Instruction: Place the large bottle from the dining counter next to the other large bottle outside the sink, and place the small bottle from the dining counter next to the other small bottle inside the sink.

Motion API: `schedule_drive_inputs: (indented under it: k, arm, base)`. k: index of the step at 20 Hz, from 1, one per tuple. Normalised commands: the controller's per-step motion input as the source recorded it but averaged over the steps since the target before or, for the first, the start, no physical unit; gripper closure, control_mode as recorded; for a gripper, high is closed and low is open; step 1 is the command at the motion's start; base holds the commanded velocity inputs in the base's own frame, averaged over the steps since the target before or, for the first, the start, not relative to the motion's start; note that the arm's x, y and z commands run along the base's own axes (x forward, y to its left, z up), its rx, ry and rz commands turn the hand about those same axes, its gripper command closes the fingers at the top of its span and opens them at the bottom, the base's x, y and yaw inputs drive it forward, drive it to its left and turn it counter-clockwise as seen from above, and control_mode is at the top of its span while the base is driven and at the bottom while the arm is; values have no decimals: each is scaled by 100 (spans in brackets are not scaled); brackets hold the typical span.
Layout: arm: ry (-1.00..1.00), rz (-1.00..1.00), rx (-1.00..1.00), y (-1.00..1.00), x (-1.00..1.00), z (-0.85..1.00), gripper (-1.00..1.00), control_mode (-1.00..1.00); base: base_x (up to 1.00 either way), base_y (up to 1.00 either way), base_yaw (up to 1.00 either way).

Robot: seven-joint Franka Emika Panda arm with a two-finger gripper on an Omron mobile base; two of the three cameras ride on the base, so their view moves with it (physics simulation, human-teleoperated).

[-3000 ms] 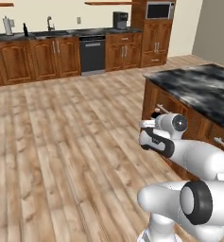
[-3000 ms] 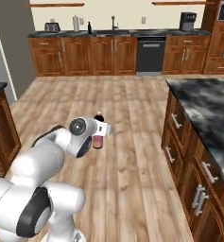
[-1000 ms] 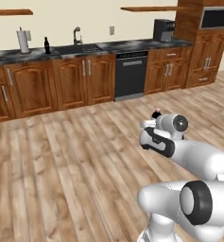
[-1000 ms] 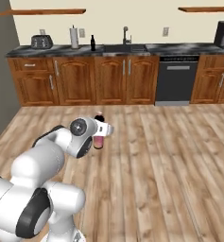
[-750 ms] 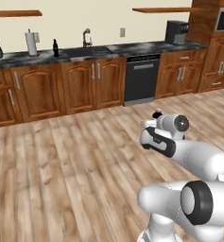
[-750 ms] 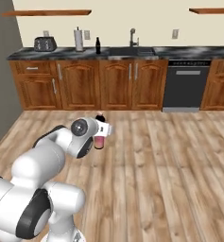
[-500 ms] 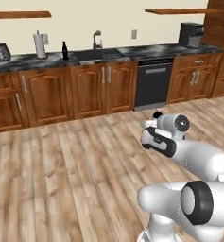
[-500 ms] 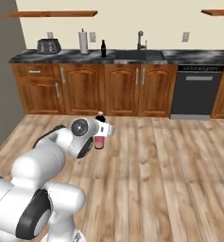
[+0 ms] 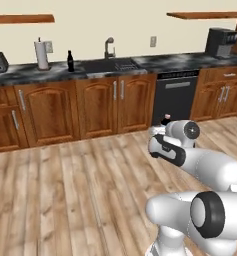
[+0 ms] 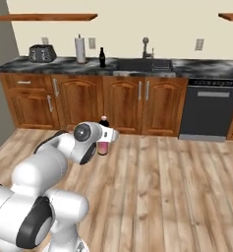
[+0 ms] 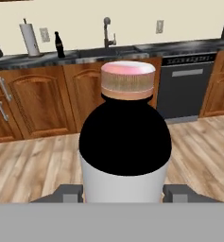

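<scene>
My gripper [image 10: 104, 141] is shut on the large bottle [image 10: 103, 146], held upright over the wood floor in front of the arm. Pink liquid shows in the right base view; in the left base view its cap [image 9: 166, 118] peeks above the hand. From the hand camera the large bottle [image 11: 125, 142] is close up between the fingers [image 11: 68, 191]. The other large bottle [image 9: 70, 61] [image 10: 102, 57] [image 11: 59, 45], slim and black, stands on the far counter just left of the sink [image 9: 110, 65] [image 10: 142, 64] [image 11: 108, 51]. The small bottle and the dining counter are out of view.
Wooden cabinets [image 9: 97, 107] line the far wall under a marbled top. A paper towel roll [image 9: 42, 54] and a toaster [image 10: 42, 52] stand left of the black bottle. A dishwasher [image 9: 177, 95] sits right of the sink and a coffee machine [image 9: 221, 42] farther right. Open wood floor [image 10: 162, 187] lies between.
The base has moved, so the whole scene has slid rightward in both base views and the sink counter looks nearer. The arm and the held bottle keep the same pose.
</scene>
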Motion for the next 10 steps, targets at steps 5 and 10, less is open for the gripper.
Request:
schedule_drive_inputs:
  k: [5,10]
  arm:
    - [0,0,0,0,0,0,100,100]
    - [0,0,0,0,0,0,100,100]
  base:
    - [100,-42,18]
    - [100,-35,17]
